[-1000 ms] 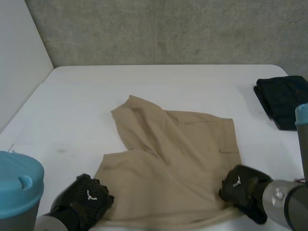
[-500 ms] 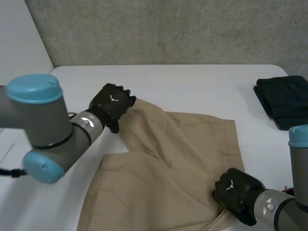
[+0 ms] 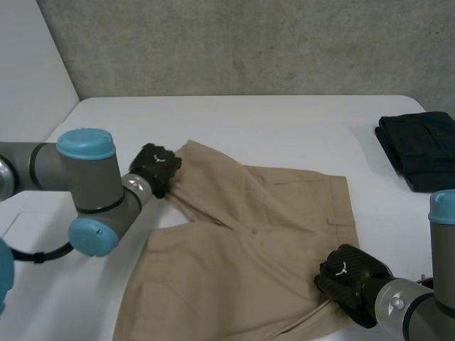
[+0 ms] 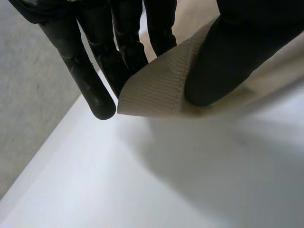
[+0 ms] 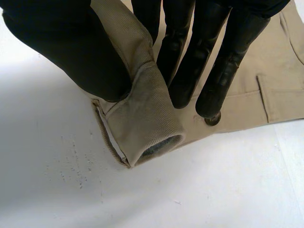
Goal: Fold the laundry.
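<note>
While its left hand (image 3: 155,167) pinches the upper-left corner of the tan shorts (image 3: 249,241) at centre left of the head view, the robot's right hand (image 3: 348,273) is clamped on the garment's lower-right corner near the bottom right of the frame. Seen from the left wrist, the thumb (image 4: 237,47) presses a stitched hem (image 4: 161,90) against straight black fingers (image 4: 95,71), and the corner is lifted just clear of the white table (image 3: 284,128). Seen from the right wrist, that hand's thumb (image 5: 71,52) squeezes a thick rolled band of cloth (image 5: 147,118) against its fingers (image 5: 223,61); the roll forms a short tube whose open end shows a greyish inside. A pocket flap (image 5: 280,99) lies flat just beside those fingertips. The back of each hand carries a small white mark, too small to read as lettering. The shorts are a fine ribbed twill with neat seam lines, spread across the middle of the table with one leg folded diagonally over the other and soft creases running toward the lower right. A dark garment (image 3: 419,145), folded into a flat rectangle, sits at the right edge of the head view, well apart from the shorts. The tabletop is smooth and matte with rounded far corners, and a rough grey concrete wall (image 3: 249,42) fills the top of the frame.
</note>
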### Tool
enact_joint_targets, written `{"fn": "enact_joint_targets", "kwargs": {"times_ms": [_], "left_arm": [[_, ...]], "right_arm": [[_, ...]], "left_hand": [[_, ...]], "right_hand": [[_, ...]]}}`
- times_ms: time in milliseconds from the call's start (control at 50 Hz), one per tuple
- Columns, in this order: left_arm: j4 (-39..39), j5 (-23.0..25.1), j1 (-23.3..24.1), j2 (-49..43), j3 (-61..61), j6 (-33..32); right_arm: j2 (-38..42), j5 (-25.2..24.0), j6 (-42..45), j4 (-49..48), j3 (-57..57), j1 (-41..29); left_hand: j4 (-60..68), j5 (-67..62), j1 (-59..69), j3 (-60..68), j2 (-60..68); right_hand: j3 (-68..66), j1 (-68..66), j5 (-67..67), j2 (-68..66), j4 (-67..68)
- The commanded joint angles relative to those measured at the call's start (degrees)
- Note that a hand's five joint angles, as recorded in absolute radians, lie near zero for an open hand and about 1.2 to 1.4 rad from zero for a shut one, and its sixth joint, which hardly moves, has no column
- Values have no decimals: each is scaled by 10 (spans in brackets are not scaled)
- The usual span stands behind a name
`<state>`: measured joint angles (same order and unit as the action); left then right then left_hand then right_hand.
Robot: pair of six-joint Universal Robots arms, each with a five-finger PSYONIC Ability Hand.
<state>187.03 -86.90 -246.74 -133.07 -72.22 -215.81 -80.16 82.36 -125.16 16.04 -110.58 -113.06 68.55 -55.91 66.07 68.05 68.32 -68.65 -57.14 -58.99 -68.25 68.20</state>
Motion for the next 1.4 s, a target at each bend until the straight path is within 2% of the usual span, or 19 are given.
{"fn": "enact_joint_targets", "kwargs": {"times_ms": [20, 300, 320, 360, 420, 460, 540, 600, 720, 800, 860, 1000, 1220, 1400], "left_arm": [[0, -50, 2, 38, -70, -1], [-4, -129, 5, 54, -107, 3], [-4, -133, 4, 56, -108, 3], [-5, -137, 4, 62, -114, 3], [-4, -137, 8, 83, -123, 1], [-4, -136, 9, 102, -129, 5], [1, -131, 8, 168, -157, 8], [7, -103, 8, 220, -178, 17], [17, 21, -3, 244, -173, 72], [15, 64, -15, 199, -123, 104], [8, 69, -31, 130, -70, 108], [-17, 66, -42, 51, -35, 96], [-46, 23, -37, 54, -82, 18], [-53, 24, -35, 63, -97, 15]], "right_arm": [[1, 1, 0, -1, 1, -6], [4, 1, -14, -15, -2, -8], [5, 1, -17, -15, -2, -8], [5, 1, -18, -16, -2, -8], [5, 1, -18, -16, -2, -8], [5, 1, -18, -17, -1, -8], [4, 1, -20, -23, 0, -8], [4, 0, -22, -27, 1, -7], [4, 0, -22, -28, 0, -9], [4, 0, -25, -29, -2, -9], [4, 0, -27, -29, -4, -9], [4, 0, -29, -29, -8, -3], [4, 0, -28, -35, -7, -2], [4, 0, -29, -36, -8, -3]], "left_hand": [[114, -141, 139, 119, 117], [103, -129, 128, 108, 105], [61, -88, 86, 66, 64], [-155, 129, -130, -150, -153], [-367, 341, -343, -362, -365], [-392, 365, -367, -387, -389], [-393, 367, -368, -388, -391], [-385, 359, -360, -380, -383], [-368, 342, -343, -363, -366], [-319, 293, -295, -314, -317], [-297, 271, -273, -292, -295], [-301, 274, -276, -296, -298], [-343, 316, -318, -338, -341], [-343, 316, -318, -338, -341]], "right_hand": [[-113, -229, -110, -117, 118], [-113, -229, -110, -117, 118], [-113, -229, -110, -117, 118], [-113, -229, -110, -117, 118], [-113, -229, -110, -117, 118], [-113, -229, -110, -117, 118], [-113, -229, -110, -117, 118], [-113, -229, -110, -117, 118], [-113, -229, -110, -117, 118], [-113, -229, -110, -117, 118], [-113, -229, -110, -117, 118], [-113, -229, -110, -117, 118], [-113, -229, -110, -117, 118], [-113, -229, -110, -117, 118]]}}
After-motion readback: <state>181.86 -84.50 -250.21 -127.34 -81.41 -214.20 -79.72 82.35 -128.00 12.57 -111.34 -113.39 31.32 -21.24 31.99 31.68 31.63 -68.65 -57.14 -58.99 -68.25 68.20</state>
